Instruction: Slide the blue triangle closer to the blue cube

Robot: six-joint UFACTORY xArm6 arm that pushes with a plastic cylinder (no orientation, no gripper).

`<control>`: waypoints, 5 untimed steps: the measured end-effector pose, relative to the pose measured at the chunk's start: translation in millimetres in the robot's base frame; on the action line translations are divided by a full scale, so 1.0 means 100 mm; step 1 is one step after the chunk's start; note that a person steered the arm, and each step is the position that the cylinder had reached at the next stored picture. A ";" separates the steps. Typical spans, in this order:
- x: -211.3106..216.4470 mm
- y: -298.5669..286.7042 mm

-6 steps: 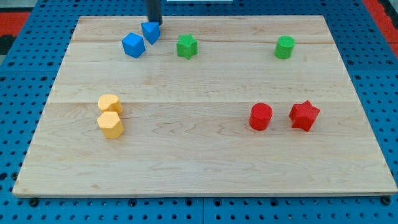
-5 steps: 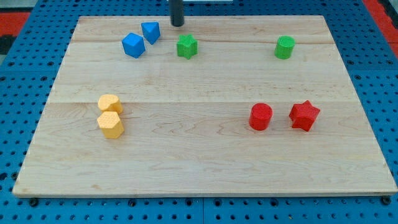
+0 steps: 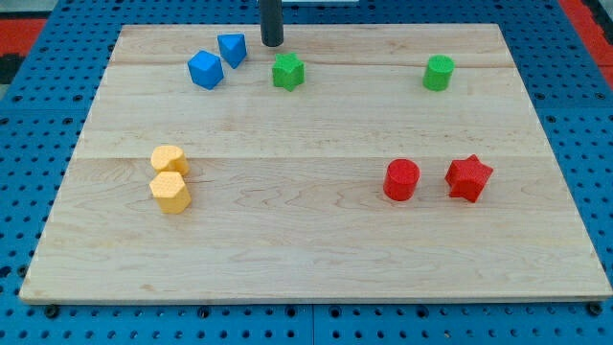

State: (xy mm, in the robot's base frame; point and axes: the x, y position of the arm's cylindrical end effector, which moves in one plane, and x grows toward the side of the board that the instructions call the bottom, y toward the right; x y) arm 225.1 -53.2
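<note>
The blue triangle (image 3: 232,48) sits near the view's top left on the wooden board (image 3: 316,240). The blue cube (image 3: 205,70) lies just to its lower left, with a narrow gap between them. My tip (image 3: 272,43) stands to the right of the blue triangle, apart from it, and just above and left of the green star (image 3: 287,71).
A green cylinder (image 3: 439,73) is at the top right. A red cylinder (image 3: 401,179) and a red star (image 3: 468,178) are at the right middle. Two yellow blocks (image 3: 170,159) (image 3: 170,192) touch at the left middle.
My tip moved from just above the blue triangle to its right, then slightly down. The blocks have not moved.
</note>
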 end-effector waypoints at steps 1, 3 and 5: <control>0.10 -0.10; 0.13 -0.49; 0.13 -0.72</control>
